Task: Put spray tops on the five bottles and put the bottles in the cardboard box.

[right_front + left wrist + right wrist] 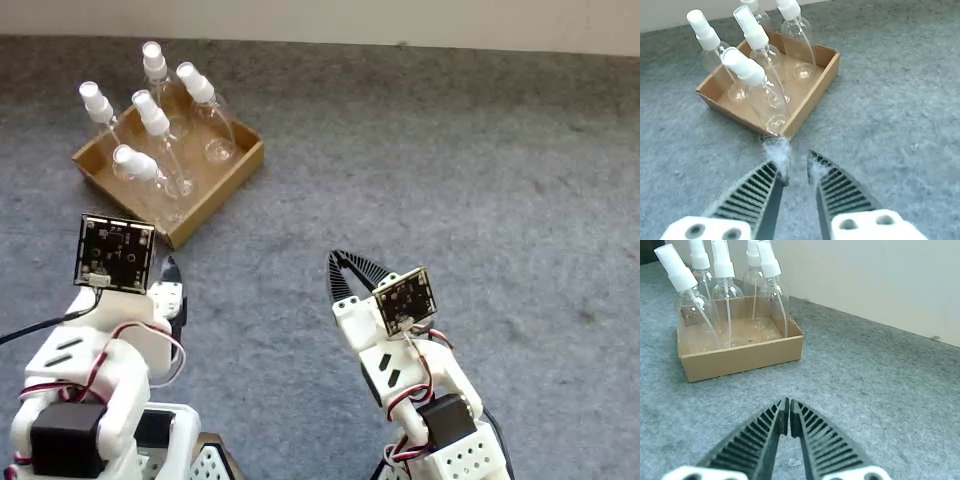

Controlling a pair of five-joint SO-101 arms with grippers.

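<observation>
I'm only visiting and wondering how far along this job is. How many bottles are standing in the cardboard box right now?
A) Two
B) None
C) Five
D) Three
C: five clear bottles, each wearing a white spray top, stand inside the cardboard box.

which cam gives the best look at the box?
Left wrist view: the box is close, and its floor and walls show between the bottles. The high view shows it whole from above but farther off. The right wrist view sees it side-on, mostly the front wall.
</observation>
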